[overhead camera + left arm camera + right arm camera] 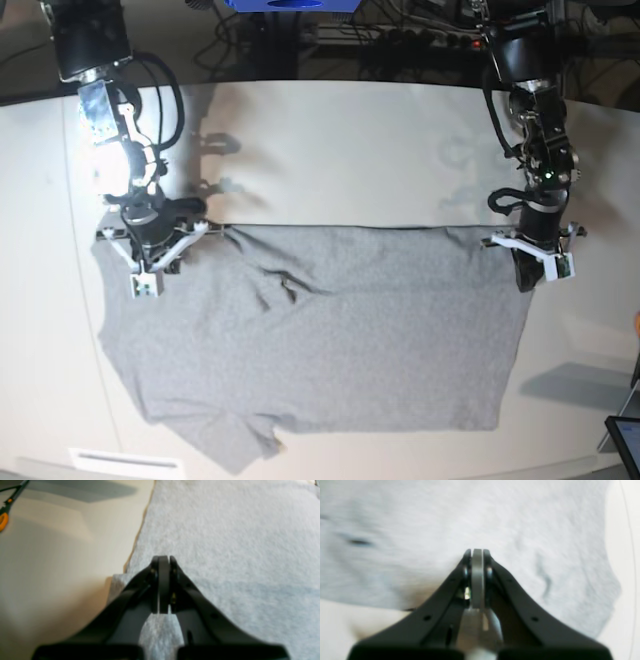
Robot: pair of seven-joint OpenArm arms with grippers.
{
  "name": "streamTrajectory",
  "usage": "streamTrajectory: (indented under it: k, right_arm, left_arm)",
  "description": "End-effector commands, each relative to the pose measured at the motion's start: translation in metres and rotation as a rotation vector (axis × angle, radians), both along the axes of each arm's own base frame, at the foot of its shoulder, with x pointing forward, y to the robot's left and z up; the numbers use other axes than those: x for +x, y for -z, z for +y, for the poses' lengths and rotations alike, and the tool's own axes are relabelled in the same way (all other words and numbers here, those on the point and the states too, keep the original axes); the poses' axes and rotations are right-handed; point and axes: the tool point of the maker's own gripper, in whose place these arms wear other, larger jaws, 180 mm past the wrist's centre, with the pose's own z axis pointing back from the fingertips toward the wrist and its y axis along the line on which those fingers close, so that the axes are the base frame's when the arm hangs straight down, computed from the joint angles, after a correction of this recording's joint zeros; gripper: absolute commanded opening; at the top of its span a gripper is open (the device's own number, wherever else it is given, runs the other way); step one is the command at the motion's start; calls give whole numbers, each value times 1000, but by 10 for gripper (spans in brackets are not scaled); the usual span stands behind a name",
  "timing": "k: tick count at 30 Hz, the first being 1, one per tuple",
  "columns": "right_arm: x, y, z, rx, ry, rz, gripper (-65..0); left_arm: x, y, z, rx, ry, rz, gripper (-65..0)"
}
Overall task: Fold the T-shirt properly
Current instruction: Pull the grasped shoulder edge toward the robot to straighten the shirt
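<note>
The T-shirt (320,330) lies spread flat on the counter (330,150), the right end effector (150,262) at its far-left corner, the left end effector (528,268) at its far-right corner.

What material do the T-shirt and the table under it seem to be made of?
T-shirt: most likely a cotton-type knit, matte heather grey; the wrist views show a speckled, slightly fuzzy weave, and it wrinkles softly. Table: a smooth, hard, cream surface, perhaps laminate or painted board; it shows faint shadows and a mild sheen. The exact material cannot be told.
</note>
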Motion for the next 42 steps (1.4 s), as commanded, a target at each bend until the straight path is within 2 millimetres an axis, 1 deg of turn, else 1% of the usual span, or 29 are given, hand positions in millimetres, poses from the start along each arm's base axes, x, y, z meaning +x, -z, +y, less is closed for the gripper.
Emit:
streamTrajectory:
  k: [1, 2, 3, 6, 10, 12, 13, 16, 24, 27, 31, 34, 38, 42]
  right_arm:
    - [14, -16, -3, -1, 5, -78, -650]
    - [16, -15, -5, -3, 10, -96, -650]
    - [17, -14, -7, -6, 14, -110, -650]
    - [16, -3, -11, -15, 23, -102, -650]
    - [13, 5, -11, -17, 24, -81, -650]
    - [12, 8, -12, -18, 29, -71, -650]
    - [10, 10, -12, -18, 29, -57, -650]
    - [5, 17, -13, -21, 31, -5, -650]
    - [-11, 31, -14, -23, 31, 42, -650]
    - [-17, 35, -14, -23, 31, 54, -650]
    - [-23, 39, -16, -27, 31, 67, -650]
    - [-28, 42, -16, -28, 30, 78, -650]
    - [-37, 46, -15, -28, 27, 92, -650]
    - [-45, 43, -14, -27, 17, 86, -650]
  left_arm:
    - [5, -9, 8, 10, -13, -37, -650]
    - [3, 0, 10, 1, -20, -20, -650]
    - [3, 4, 11, -5, -25, -11, -650]
    - [3, 9, 12, -12, -30, 0, -650]
    - [10, 12, -4, 9, 36, 23, -650]
    - [12, 17, -16, 25, 84, 52, -650]
    - [11, 23, -20, 29, 98, 86, -650]
    - [4, 42, -27, 14, 108, 196, -650]
    - [-14, 65, -26, 4, 102, 340, -650]
    - [-26, 75, -26, 3, 100, 401, -650]
    - [-34, 63, -35, 29, 129, 400, -650]
    - [-42, 57, -40, 46, 145, 424, -650]
    - [-49, 52, -44, 61, 158, 427, -650]
    - [-56, 53, -43, 72, 163, 437, -650]
